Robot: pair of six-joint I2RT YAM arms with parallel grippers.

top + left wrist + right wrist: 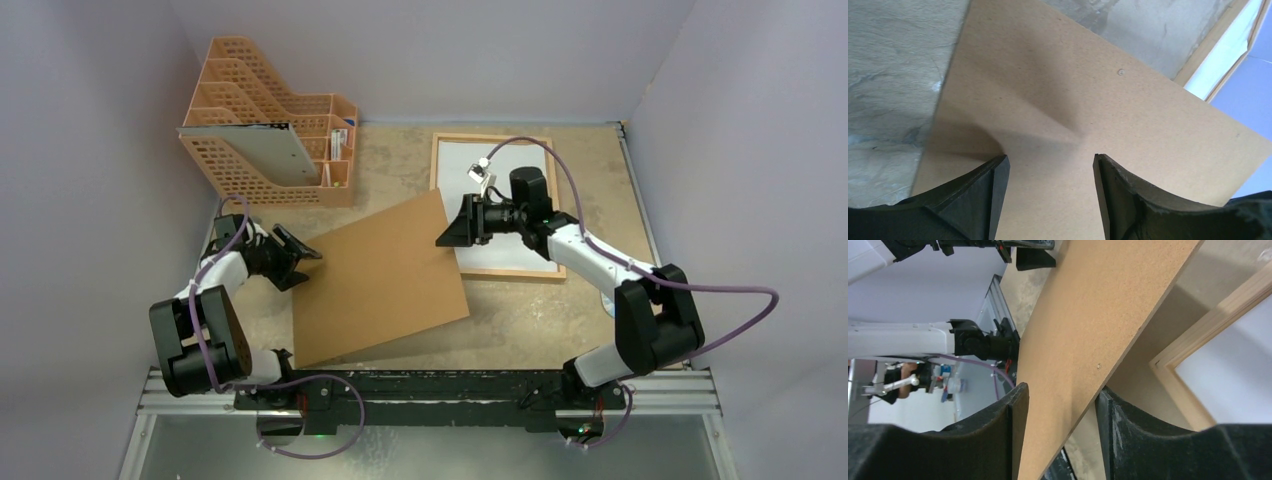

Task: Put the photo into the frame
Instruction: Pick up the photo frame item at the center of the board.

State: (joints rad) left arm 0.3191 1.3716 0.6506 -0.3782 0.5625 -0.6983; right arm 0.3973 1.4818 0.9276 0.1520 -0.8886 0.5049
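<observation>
Mottled tabletop (520, 320) bore the frame (455, 136) at far right, its near corner hidden by a brown backing panel (380, 280). Left gripper (305, 262) stood apart at the panel's edge. Right gripper (450, 222) straddled the opposite edge; clamping could not be determined. White sheet (455, 165) inside the frame was unidentifiable.

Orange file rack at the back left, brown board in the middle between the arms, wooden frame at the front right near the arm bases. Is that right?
Not quite: the wooden frame lies at the back right, not the front, as the top external view shows. The orange file rack and brown board are where you said.
</observation>
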